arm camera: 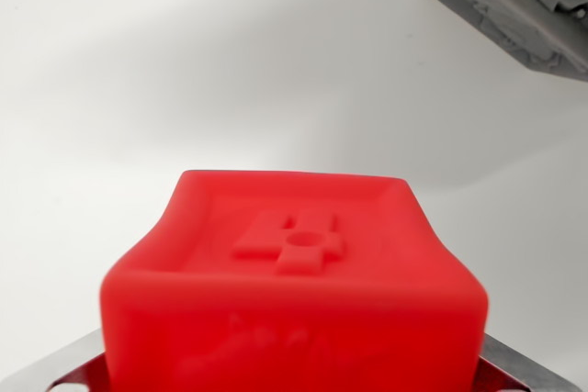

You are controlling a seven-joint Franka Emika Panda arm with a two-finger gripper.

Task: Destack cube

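The red cube fills the lower half of the wrist view, right at 6 o'clock, hard up against the camera and between the two metal fingers, whose tips show only as grey slivers at the bottom corners, one on each side of it. The claw looks pinched on the cube's flanks, though the contact itself is hidden by the cube's bulk. The face turned to the camera has a raised rim and an embossed cross-like emblem with a round boss in the middle; the near edge is blurred. It shows no long axis. Whether anything lies beneath it cannot be told. A grey cube, patterned with gear-like relief, sits at 1 o'clock on the white table, well apart from the red one. My guess is the red cube is held clear, so the next move turns on open table at 12 o'clock.
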